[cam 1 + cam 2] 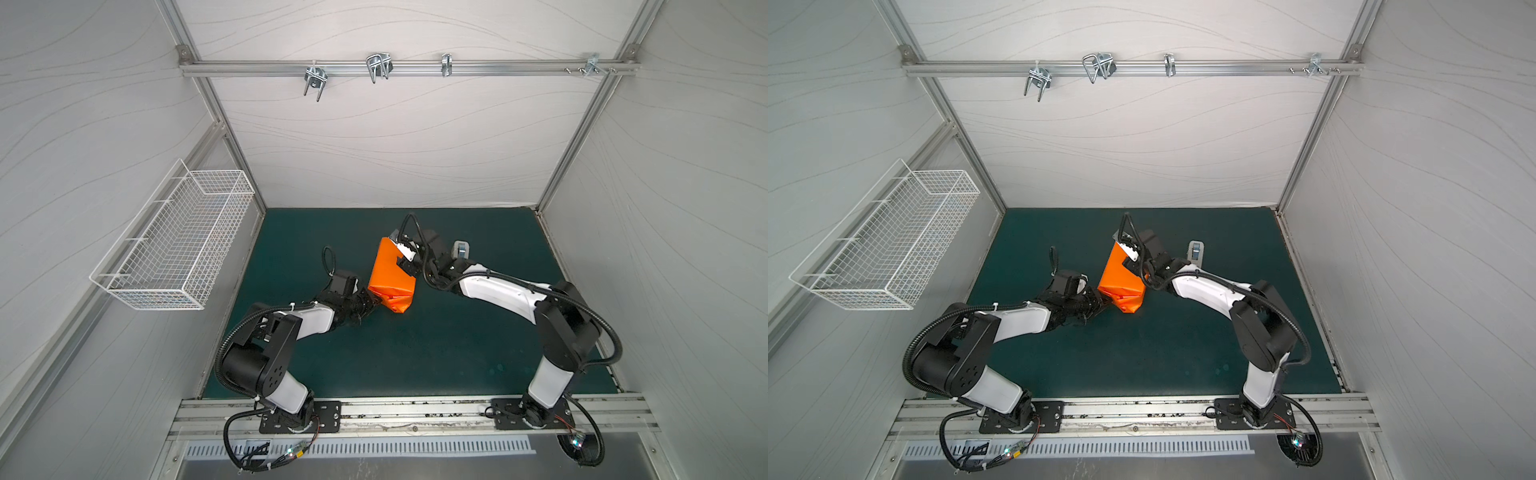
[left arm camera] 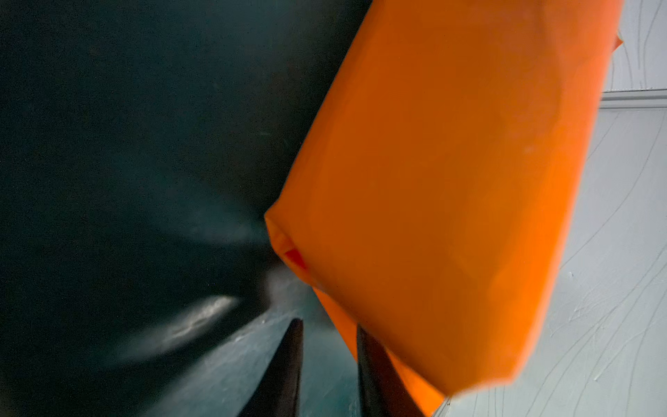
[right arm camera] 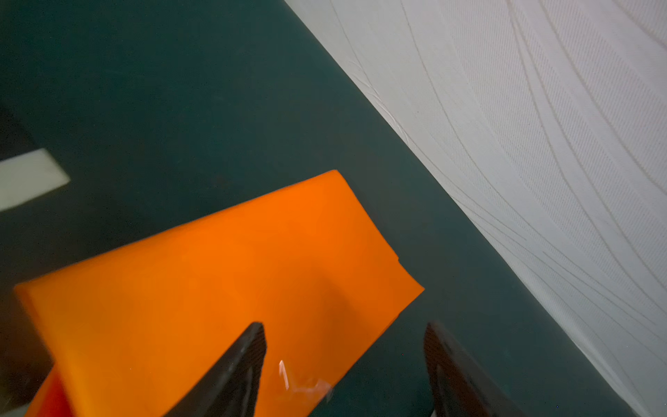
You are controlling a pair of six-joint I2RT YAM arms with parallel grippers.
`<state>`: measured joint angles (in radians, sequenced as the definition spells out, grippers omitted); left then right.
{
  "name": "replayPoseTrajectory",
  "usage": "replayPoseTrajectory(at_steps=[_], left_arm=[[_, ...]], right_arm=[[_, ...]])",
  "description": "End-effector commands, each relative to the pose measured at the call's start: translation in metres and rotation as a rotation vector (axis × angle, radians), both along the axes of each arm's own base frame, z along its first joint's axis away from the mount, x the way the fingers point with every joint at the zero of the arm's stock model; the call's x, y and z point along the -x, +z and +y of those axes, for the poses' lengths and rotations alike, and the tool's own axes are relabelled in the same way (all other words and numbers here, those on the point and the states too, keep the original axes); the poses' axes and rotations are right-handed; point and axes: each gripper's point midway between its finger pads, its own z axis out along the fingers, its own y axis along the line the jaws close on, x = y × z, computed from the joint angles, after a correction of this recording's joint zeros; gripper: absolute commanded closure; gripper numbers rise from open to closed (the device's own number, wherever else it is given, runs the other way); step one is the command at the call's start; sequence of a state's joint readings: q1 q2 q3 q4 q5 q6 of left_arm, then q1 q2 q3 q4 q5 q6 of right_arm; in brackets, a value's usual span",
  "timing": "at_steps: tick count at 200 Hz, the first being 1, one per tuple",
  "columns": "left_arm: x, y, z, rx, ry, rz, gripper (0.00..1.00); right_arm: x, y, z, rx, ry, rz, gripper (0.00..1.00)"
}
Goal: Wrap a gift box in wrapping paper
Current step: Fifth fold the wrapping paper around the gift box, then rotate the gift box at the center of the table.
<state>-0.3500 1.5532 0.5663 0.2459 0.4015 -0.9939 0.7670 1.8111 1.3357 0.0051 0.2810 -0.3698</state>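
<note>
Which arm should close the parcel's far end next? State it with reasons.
Right, probably. The right gripper is open over the wrapping paper's far end, with the tape dispenser beside that arm. The left gripper sits at the near, already folded end.

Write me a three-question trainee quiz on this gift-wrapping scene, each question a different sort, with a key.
1. True or false: the white wire basket sits on the dark green mat.
2. Besides the parcel of creased orange wrapping paper, what rests on the mat? A: steel scissors. B: a small white-grey tape dispenser. C: a red ribbon spool.
3. Fill in: in its wrist view, the black right gripper has one finger over the paper and one over the mat, so its jaws are ____.

Key: 1 false, it hangs on the side wall; 2 B; 3 open.
</note>
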Motion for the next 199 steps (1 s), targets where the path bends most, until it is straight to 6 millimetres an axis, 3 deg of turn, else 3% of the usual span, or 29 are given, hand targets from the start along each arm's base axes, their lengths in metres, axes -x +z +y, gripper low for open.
replayPoseTrajectory(at_steps=[1,23,44,67,90,102,127,141,161,177,199], left_arm=[[-0.016,0.017,-0.009,0.039,-0.004,-0.057,0.72],[-0.017,0.019,-0.010,0.047,-0.002,-0.061,0.72],[-0.018,0.024,-0.011,0.055,-0.005,-0.068,0.72],[-0.016,0.027,-0.011,0.055,-0.008,-0.069,0.72],[-0.016,0.028,-0.010,0.051,-0.010,-0.073,0.72],[-0.017,0.026,-0.010,0.049,-0.010,-0.070,0.72],[-0.017,0.022,-0.012,0.056,-0.013,-0.061,0.72],[-0.016,0.021,-0.013,0.057,-0.016,-0.057,0.72],[-0.016,0.020,-0.011,0.055,-0.011,-0.057,0.72],[-0.017,0.021,-0.012,0.057,-0.010,-0.059,0.72],[-0.018,0.022,-0.012,0.057,-0.011,-0.061,0.72]], right_arm=[[-0.007,-0.023,-0.009,0.002,-0.034,0.176,0.29],[0.004,-0.015,0.001,-0.039,0.029,0.220,0.33],[0.033,-0.006,0.008,-0.051,0.097,0.225,0.37],[0.062,-0.015,0.010,0.000,0.182,0.196,0.35],[0.076,-0.025,0.008,0.003,0.242,0.253,0.33],[0.068,-0.029,0.005,0.016,0.203,0.260,0.35],[0.026,-0.025,-0.004,0.011,0.062,0.286,0.47],[0.007,-0.018,-0.003,-0.024,0.031,0.345,0.44],[-0.016,-0.009,0.001,-0.082,0.000,0.409,0.29],[-0.025,-0.022,0.004,-0.070,-0.011,0.470,0.25],[-0.022,-0.040,0.014,-0.089,-0.002,0.550,0.25]])
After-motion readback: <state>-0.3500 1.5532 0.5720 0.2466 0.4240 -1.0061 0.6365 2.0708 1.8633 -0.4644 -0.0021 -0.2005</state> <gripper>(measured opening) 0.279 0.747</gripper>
